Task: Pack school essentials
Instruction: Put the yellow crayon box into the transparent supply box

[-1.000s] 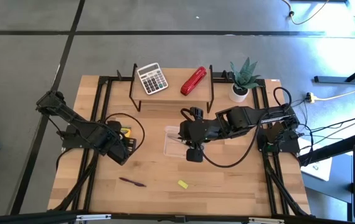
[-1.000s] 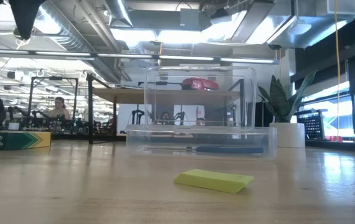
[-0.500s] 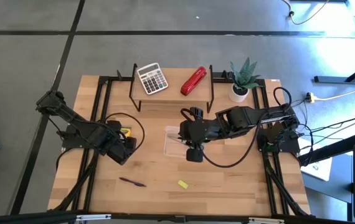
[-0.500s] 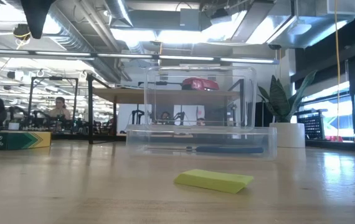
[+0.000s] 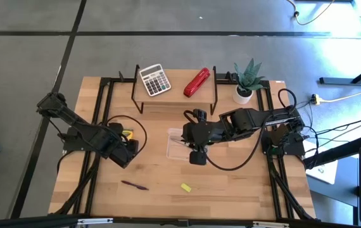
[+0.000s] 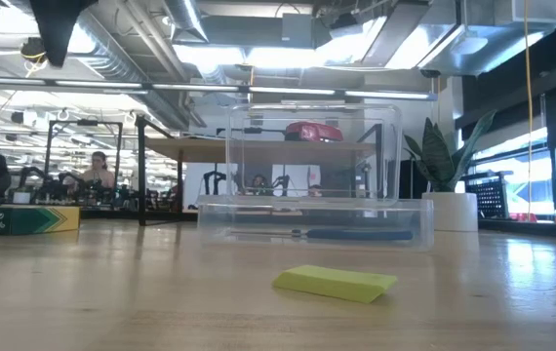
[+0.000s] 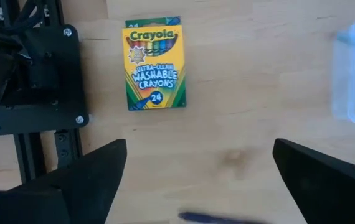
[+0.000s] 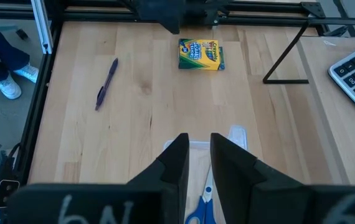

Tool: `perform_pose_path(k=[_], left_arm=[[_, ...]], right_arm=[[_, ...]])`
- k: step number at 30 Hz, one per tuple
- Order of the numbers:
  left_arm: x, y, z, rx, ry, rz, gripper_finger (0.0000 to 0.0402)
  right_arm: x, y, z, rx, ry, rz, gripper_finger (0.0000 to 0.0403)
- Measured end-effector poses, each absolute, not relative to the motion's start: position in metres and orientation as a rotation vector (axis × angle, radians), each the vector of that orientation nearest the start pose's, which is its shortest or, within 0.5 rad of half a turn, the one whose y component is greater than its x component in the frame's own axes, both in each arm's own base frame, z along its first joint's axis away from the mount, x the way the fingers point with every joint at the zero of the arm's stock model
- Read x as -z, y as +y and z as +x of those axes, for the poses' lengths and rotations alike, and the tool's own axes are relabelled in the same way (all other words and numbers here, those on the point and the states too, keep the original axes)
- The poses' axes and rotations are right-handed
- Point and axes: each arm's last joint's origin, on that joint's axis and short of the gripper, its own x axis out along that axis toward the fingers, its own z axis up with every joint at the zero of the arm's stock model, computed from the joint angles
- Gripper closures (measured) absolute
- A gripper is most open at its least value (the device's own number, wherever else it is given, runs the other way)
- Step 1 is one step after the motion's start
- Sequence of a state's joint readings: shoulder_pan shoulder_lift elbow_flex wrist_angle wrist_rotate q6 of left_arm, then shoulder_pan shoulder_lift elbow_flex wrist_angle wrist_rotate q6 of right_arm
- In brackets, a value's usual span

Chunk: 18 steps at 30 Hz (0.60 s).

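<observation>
The yellow-green crayon box [image 7: 154, 62] lies flat on the table near its left side, ahead of my open left gripper [image 7: 200, 144], which hovers above the table with fingers spread wide. The purple pen [image 5: 134, 185] and the tiny yellow block [image 6: 337, 283] lie flat near the table's near edge. The blue-handled scissors [image 8: 199, 208] lie inside the clear container [image 5: 177, 142] at the table's middle. My right gripper [image 8: 199, 140] hangs over that container, its fingers a narrow gap apart and holding nothing.
A black-framed shelf along the far edge carries the grey calculator [image 5: 154, 80] and the red stapler [image 5: 197, 82]. A potted plant [image 5: 245, 81] stands at the far right. Black rails run down both sides of the table. Bare wood lies between pen and block.
My left gripper has opened wider while staying high above the table. Nothing on the table has moved.
</observation>
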State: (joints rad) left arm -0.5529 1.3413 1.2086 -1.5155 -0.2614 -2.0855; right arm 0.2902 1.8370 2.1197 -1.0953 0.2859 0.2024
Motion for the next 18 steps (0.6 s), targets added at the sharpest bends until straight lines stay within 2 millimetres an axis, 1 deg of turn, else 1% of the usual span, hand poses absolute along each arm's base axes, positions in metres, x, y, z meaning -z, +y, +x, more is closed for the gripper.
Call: perform_pose_path(k=[3,6,11,15,18], left_arm=[[-0.271,-0.101,0.178,-1.249,1.024,-1.037,0.0002],[-0.254,-0.1,0.179,-1.256,1.021,-1.047,0.0002],[-0.227,-0.088,0.175,-1.37,1.015,-1.067,0.0002],[-0.204,-0.082,0.176,-1.372,0.992,-1.108,0.0004],[-0.191,-0.076,0.174,-1.387,0.983,-1.105,0.0002]], right_arm=[[-0.415,0.099,0.36,0.075,0.774,-0.038,0.0334],[-0.415,0.099,0.36,0.075,0.773,-0.038,0.0334],[-0.415,0.099,0.36,0.075,0.773,-0.038,0.0334],[-0.415,0.099,0.36,0.075,0.773,-0.038,0.0334],[-0.415,0.099,0.36,0.074,0.772,-0.038,0.0334]])
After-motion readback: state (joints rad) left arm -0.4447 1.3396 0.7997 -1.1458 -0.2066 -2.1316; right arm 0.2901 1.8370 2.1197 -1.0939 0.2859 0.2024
